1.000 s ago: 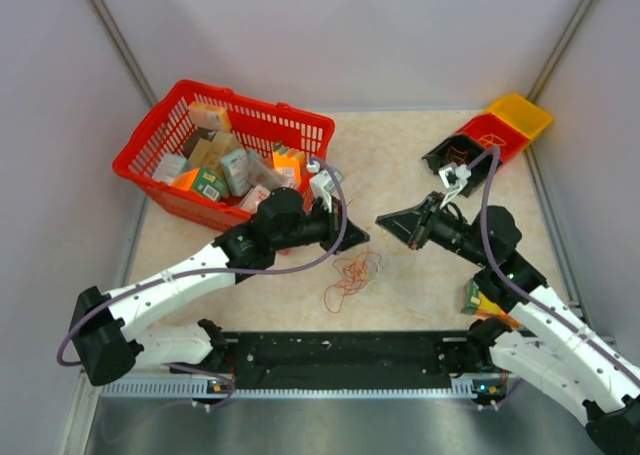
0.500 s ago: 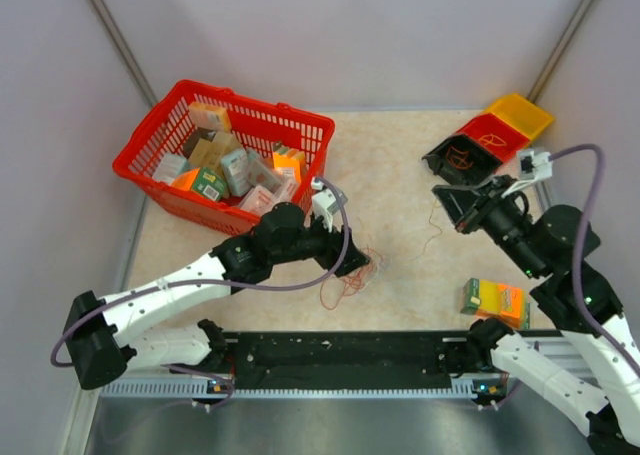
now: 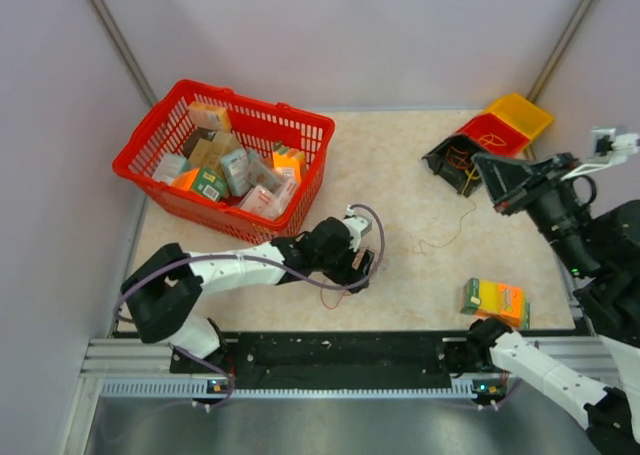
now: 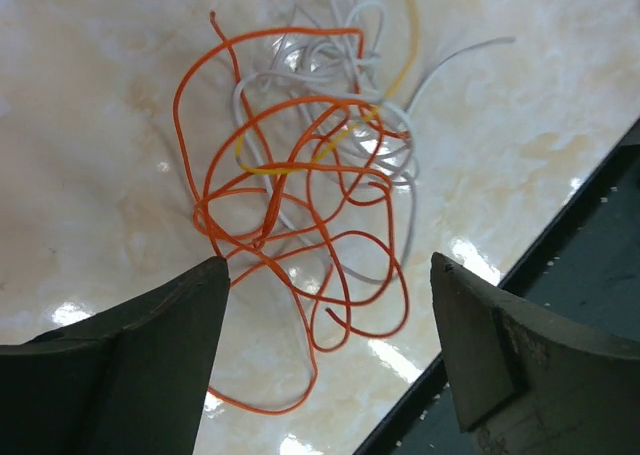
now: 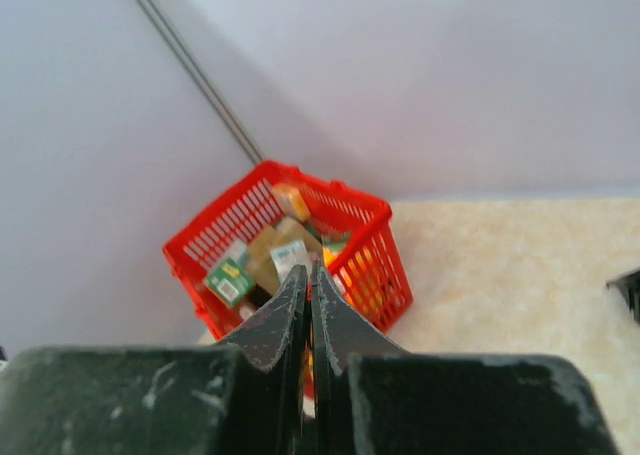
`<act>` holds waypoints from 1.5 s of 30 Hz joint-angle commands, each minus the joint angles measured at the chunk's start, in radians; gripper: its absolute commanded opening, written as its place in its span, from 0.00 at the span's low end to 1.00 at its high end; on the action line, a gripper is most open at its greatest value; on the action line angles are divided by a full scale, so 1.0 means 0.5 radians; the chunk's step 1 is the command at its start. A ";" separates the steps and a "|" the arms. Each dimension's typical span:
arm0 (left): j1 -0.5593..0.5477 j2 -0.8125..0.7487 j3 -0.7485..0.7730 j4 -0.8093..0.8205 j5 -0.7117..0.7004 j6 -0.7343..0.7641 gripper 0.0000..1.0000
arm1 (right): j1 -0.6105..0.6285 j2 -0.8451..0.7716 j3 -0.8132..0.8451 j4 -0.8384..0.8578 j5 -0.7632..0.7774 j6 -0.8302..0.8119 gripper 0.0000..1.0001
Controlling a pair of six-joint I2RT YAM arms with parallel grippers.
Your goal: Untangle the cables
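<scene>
Jaws spread, left gripper (image 4: 328, 265) hovers over the tangled cables (image 4: 300, 195); right gripper (image 5: 308, 275), pressed together, sits at three o'clock. Next probably: pinch one loop.

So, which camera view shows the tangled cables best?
Left wrist: the cables fill the frame, every loop distinct. Top external shows only a small orange tuft by the left end effector; right wrist shows none.

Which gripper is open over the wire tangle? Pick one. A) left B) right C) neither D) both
A: the left gripper has its fingers wide apart above the orange and whitish wire tangle; the right gripper is shut, well away from it, facing the red basket.
</scene>
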 commanded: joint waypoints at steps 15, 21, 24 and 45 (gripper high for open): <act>-0.008 0.033 -0.272 -0.011 -0.680 -0.109 0.06 | 0.010 0.291 1.445 0.329 0.790 -1.128 0.00; -0.005 -0.044 -0.330 -0.029 -0.689 -0.106 0.01 | 0.010 0.337 1.497 0.430 0.818 -1.252 0.00; -0.008 -0.047 -0.334 -0.026 -0.708 -0.112 0.00 | 0.010 0.353 1.528 0.455 0.793 -1.288 0.00; -0.008 0.064 -0.419 0.084 -0.745 -0.103 0.00 | 0.010 0.650 2.022 0.719 0.367 -1.230 0.00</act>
